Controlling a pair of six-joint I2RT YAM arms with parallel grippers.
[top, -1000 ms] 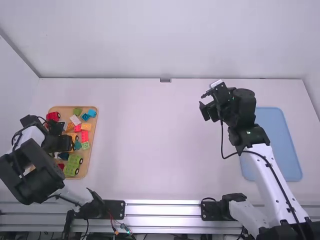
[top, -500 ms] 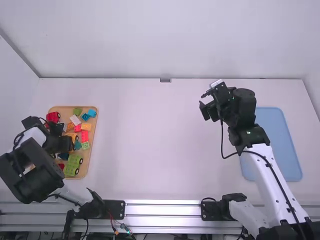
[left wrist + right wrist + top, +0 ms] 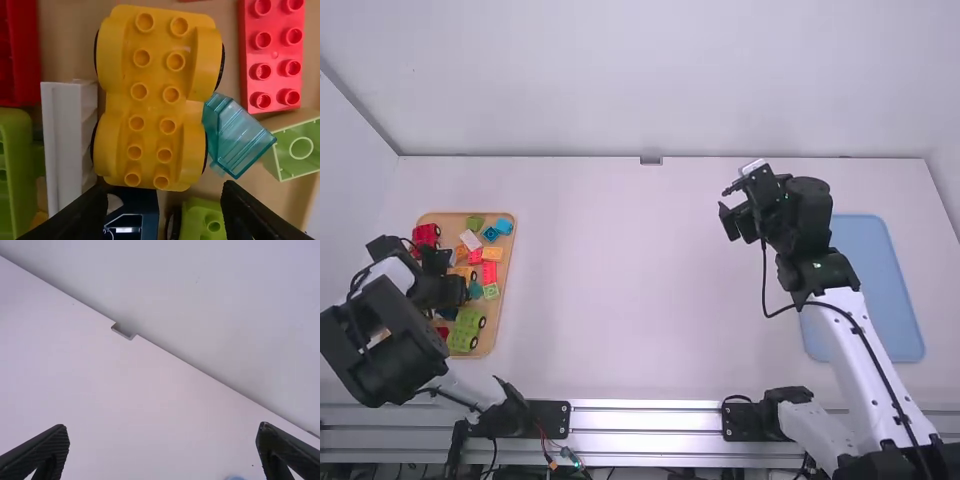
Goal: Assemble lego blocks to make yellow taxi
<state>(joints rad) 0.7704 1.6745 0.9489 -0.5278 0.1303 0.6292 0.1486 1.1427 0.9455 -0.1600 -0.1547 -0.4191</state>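
Over the wooden tray [image 3: 505, 300] at the left, my left gripper [image 3: 455, 290] is held low above the blocks. In the left wrist view its fingers stand apart, and the left gripper [image 3: 165, 202] is open with nothing gripped. Just beyond the fingertips lies a yellow wheeled base [image 3: 152, 105], studs up. A clear teal block [image 3: 235, 135] and a red brick [image 3: 272, 55] lie beside it, with a white piece [image 3: 65, 145] on its other side. My right gripper [image 3: 728, 208] is raised over the right half of the table; the right gripper [image 3: 162, 435] is open in its wrist view, holding nothing.
A blue mat [image 3: 870, 290] lies on the right side, partly behind the right arm. Around the yellow base in the tray are a dark blue piece [image 3: 132, 212], green blocks [image 3: 202, 220] and a red piece [image 3: 25, 55]. A wall [image 3: 650, 80] rises behind the table.
The left arm has shifted slightly to the right over the tray, a bit more of the yellow base showing beside it. The right arm has stayed still.
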